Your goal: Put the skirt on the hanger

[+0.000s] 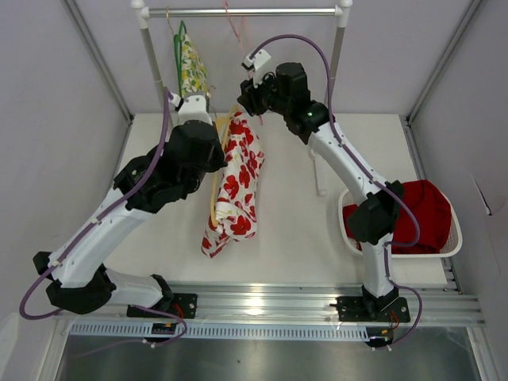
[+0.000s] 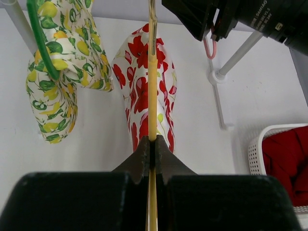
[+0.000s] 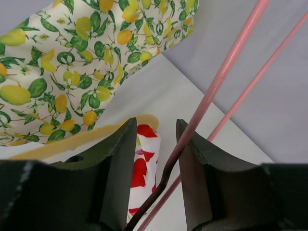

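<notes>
Two arms over a white table [image 1: 302, 238]. From above: the left arm [image 1: 119, 210] reaches to the middle, where a red-flowered skirt [image 1: 238, 182] hangs draped along a yellow hanger [image 1: 214, 178]. The right gripper [image 1: 248, 94] is raised beside the skirt's upper end, below the rail [image 1: 246, 12] at the back. A lemon-print skirt [image 1: 191, 67] on a green hanger [image 1: 181, 40] hangs from that rail. A white basket [image 1: 455, 238] at the right edge holds a red garment [image 1: 425, 210]. Left wrist view: left gripper [image 2: 151, 142] with fingers pressed together on the thin bar of the yellow hanger [image 2: 152, 96], no gap showing. The red-flowered skirt [image 2: 137, 91] falls on both sides of that bar beyond the fingertips, with the lemon-print skirt [image 2: 57, 72] to its left and almost touching it. A pink hanger [image 2: 210, 48] hook shows beneath the right arm's black housing. Right wrist view: right gripper [image 3: 156, 127] with jaws parted, gripping nothing. The wire of the pink hanger [image 3: 226, 72] runs through the gap, close against one finger — contact cannot be told. Behind the fingers are an end of the yellow hanger [image 3: 96, 132] and a strip of the red-flowered skirt [image 3: 142, 168].
</notes>
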